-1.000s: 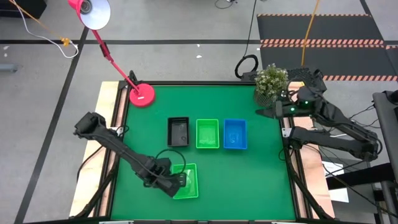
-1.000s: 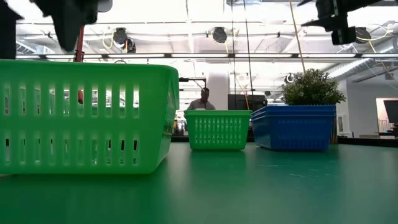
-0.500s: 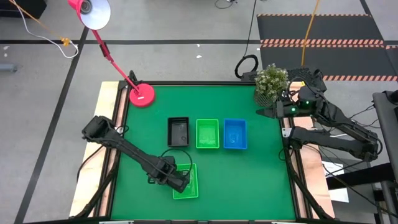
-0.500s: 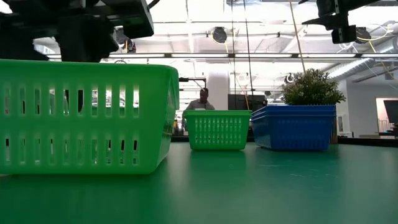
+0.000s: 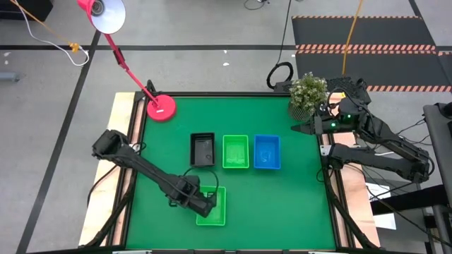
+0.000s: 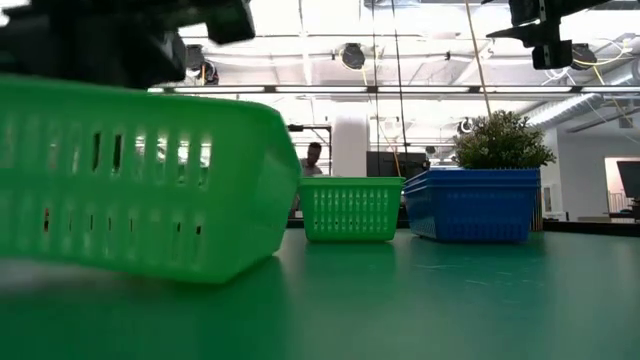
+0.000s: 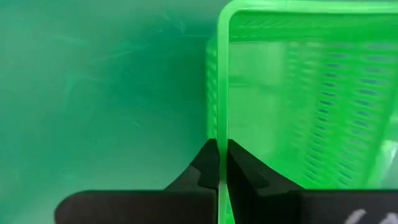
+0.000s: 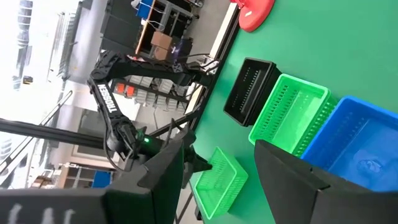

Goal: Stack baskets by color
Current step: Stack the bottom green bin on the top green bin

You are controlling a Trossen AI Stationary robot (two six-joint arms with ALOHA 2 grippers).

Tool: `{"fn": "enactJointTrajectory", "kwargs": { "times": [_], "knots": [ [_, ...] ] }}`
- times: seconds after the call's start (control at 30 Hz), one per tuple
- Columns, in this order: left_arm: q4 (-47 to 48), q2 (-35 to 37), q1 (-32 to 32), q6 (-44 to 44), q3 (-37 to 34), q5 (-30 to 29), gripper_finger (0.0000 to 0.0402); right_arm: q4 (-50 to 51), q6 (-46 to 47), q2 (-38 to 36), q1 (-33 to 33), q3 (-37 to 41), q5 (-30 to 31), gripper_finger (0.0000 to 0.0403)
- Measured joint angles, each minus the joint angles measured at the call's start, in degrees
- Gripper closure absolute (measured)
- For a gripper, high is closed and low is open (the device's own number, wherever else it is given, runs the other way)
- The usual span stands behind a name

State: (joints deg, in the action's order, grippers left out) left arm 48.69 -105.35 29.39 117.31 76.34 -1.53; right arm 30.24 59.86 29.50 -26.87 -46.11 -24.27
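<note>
- While the three stacks are sitting in a row mid-table, black basket (image 5: 202,149), green basket stack (image 5: 235,152) and blue basket stack (image 5: 267,152), one loose green basket (image 5: 214,207) is lying nearer the front edge, well apart from them.
- Left gripper (image 5: 205,203) is pinching that loose basket's wall, fingers (image 7: 208,163) closed on the thin rim, one inside and one outside; a wall grip probably because the tray is too wide to span.
- Low view is showing the loose basket tilting, gripped side rising off the table (image 5: 289,197), so a lift looks to be starting.
- Likely destination: the green stack in the middle of the row, matching colour.
- Right gripper (image 5: 296,128) is waiting at the table's right edge beside the potted plant (image 5: 308,92), fingers partly open, holding nothing, keeping out of the left arm's way.
- Pink lamp base (image 5: 161,107) is sitting at the far left corner, not in play.
- Risk: one-sided grip could be letting the tray swing.
</note>
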Motion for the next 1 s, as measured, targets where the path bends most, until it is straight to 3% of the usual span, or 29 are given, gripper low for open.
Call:
{"fn": "enactJointTrajectory", "kwargs": {
  "times": [0.33,0.73,0.83,1.0],
  "knots": [
    [1.61,9.17,-3.16,-4.77,0.0,-0.79,0.0394,2.94,-2.61,0.04,0.0,0.0,0.06,0.0212],
    [1.34,26.17,-9.76,-12.14,0.16,-1.52,0.0394,3.36,-6.89,0.04,0.0,0.0,0.62,0.0212],
    [5.65,28.16,-11.59,-14.93,3.87,-1.83,0.0394,3.47,-7.3,0.04,-0.02,0.0,1.7,0.0212],
    [17.57,27.46,-14.89,-20.19,16.34,-3.64,0.0394,3.48,-8.09,0.02,-0.02,0.0,1.81,0.0212]
  ]
}}
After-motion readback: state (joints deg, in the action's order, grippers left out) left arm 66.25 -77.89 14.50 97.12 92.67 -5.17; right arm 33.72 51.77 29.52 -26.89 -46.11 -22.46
